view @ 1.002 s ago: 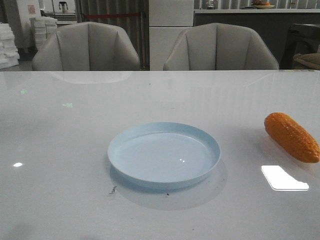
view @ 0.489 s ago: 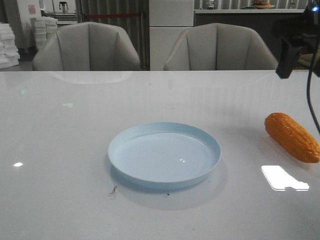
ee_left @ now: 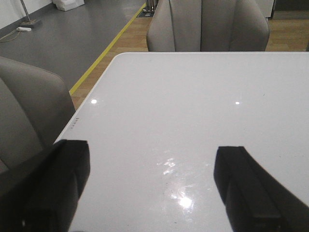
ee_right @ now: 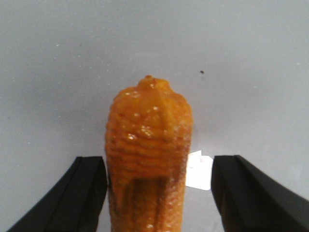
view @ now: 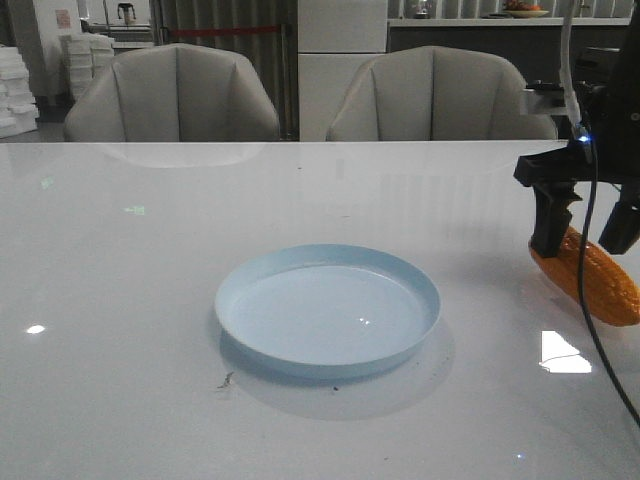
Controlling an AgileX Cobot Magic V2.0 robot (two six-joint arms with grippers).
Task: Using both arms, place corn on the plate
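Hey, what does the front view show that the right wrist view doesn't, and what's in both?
Only the front view shows the plate, bare, and two chairs behind the table. Only the right wrist view shows the corn's tapered tip between the fingers, with a clear gap only on the right side. Both show the right hand, open and astride the corn lying on the table.

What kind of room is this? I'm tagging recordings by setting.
Probably a lab or office space set up like a dining area: a glossy white table with padded grey chairs behind it, and stacked white boxes at the back left.
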